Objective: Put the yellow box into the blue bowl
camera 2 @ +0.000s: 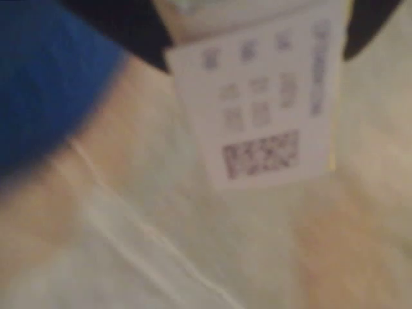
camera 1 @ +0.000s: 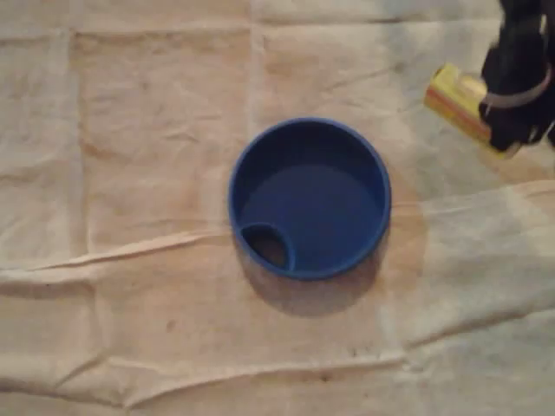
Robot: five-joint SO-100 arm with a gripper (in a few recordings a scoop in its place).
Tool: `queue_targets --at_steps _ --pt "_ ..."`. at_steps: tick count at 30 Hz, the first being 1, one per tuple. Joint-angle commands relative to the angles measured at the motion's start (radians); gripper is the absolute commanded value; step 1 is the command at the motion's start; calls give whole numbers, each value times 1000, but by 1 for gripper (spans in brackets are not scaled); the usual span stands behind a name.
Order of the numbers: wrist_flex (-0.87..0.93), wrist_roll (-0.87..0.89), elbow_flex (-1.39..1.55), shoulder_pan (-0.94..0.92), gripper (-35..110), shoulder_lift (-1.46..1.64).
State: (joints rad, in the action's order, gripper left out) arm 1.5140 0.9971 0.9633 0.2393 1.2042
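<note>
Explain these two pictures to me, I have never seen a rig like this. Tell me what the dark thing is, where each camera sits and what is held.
The dark shape at the upper right of the overhead view is the gripper of a robot arm, a two-finger claw. That picture comes from a fixed camera looking straight down. The other comes from a camera riding on the arm's wrist, so it is close and blurred. A creased cream cloth is the surface, with an empty blue bowl in the middle. The gripper holds a yellow box; the wrist view shows its white printed label.
</note>
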Motion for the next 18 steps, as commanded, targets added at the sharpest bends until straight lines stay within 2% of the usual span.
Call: queue_targets --at_steps 1,7,18 --pt "-5 -8 -81 -140 0 129" --pt "-60 -9 -138 -267 0 120" --pt "-267 -15 -172 -380 0 61"
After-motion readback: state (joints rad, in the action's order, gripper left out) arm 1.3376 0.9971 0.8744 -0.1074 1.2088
